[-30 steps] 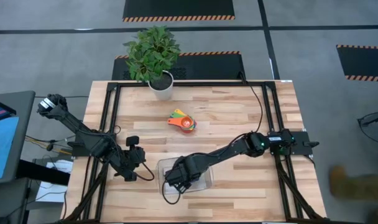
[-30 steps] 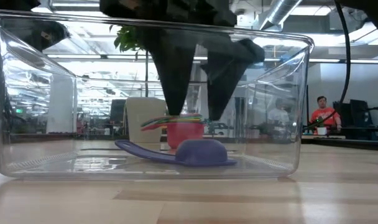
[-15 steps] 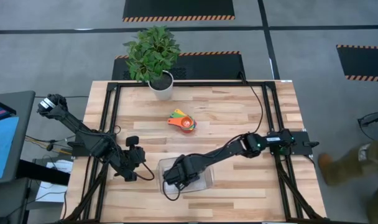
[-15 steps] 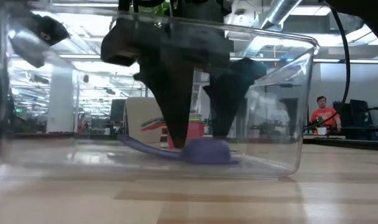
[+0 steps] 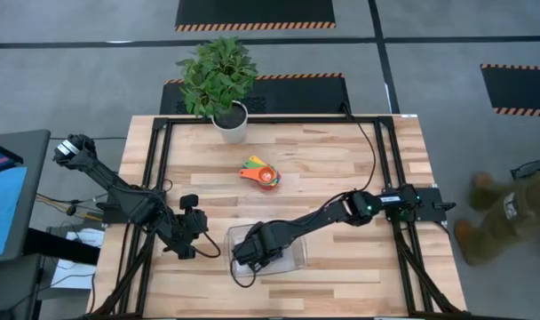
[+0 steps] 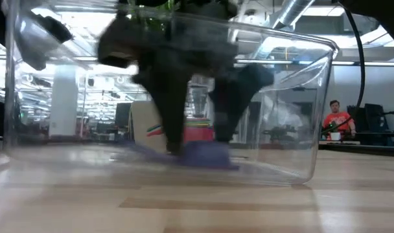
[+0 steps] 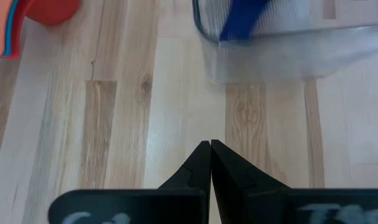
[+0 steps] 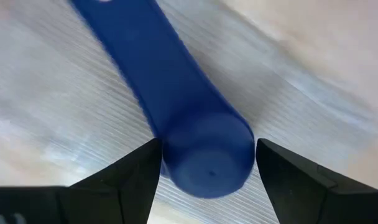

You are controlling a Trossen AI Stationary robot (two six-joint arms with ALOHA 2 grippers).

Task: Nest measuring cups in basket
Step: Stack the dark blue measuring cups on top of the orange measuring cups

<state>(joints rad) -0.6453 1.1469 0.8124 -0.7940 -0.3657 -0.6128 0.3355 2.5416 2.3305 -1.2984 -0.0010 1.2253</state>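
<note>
While the left gripper (image 7: 210, 149) rests with its fingers pressed together over bare wood near the table's front-left area, the right gripper (image 8: 204, 163) reaches down into the clear basket (image 5: 292, 260) at the front centre of the wooden table (image 5: 341, 160). Its two fingers stand wide apart on either side of the dark blue measuring cup (image 8: 201, 149), which lies upside down on the basket's ribbed floor with its handle stretching away; whether the fingers touch the cup cannot be told. Seen level from the low view, the basket sits tilted, one end raised off the wood. Farther back, near the middle of the table, the other measuring cups (image 5: 260, 172) lie stacked together, well apart from the basket. A potted plant (image 5: 218, 78) stands at the far edge.
</note>
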